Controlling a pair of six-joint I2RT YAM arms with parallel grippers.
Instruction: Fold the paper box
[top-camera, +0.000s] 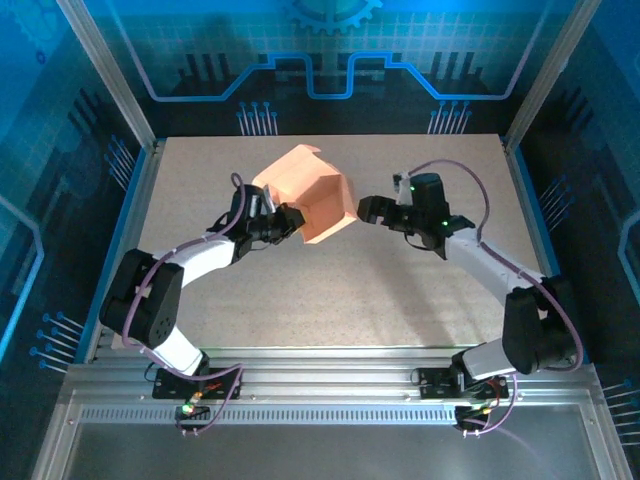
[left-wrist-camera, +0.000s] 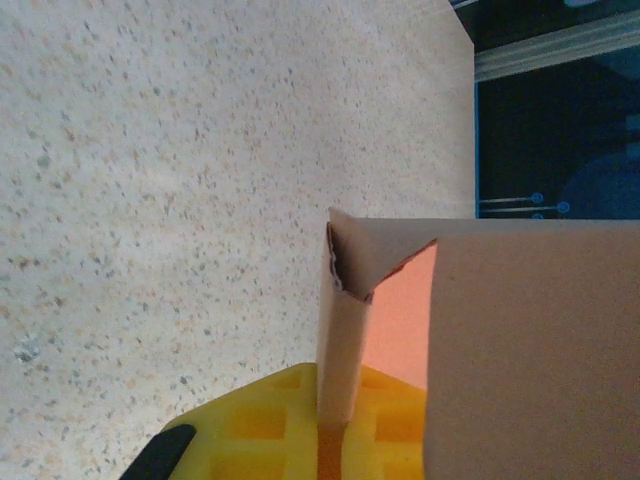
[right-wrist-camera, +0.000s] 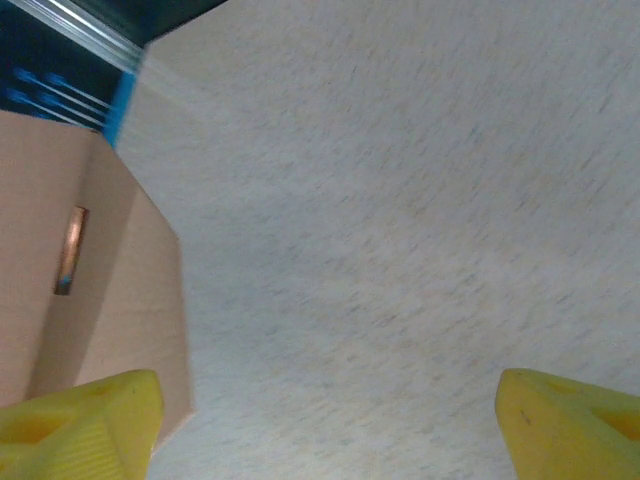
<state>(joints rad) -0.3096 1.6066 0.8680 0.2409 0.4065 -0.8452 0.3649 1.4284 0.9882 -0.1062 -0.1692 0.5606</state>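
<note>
The paper box (top-camera: 312, 192) is salmon-pink cardboard, partly formed, held tilted above the table near its middle. My left gripper (top-camera: 288, 220) is shut on the box's lower left wall. In the left wrist view a thin cardboard wall (left-wrist-camera: 345, 350) stands pinched between the yellow pads (left-wrist-camera: 250, 430), with a broad tan panel (left-wrist-camera: 530, 350) at the right. My right gripper (top-camera: 368, 210) sits just right of the box, open and holding nothing. Its yellow fingertips (right-wrist-camera: 80, 420) stand wide apart over bare table, the box's side (right-wrist-camera: 90, 290) at the left edge.
The speckled beige table (top-camera: 400, 290) lies under both arms. Metal frame posts and blue walls (top-camera: 130, 190) bound it left, right and back. The arm bases sit on the rail (top-camera: 330, 385) at the near edge.
</note>
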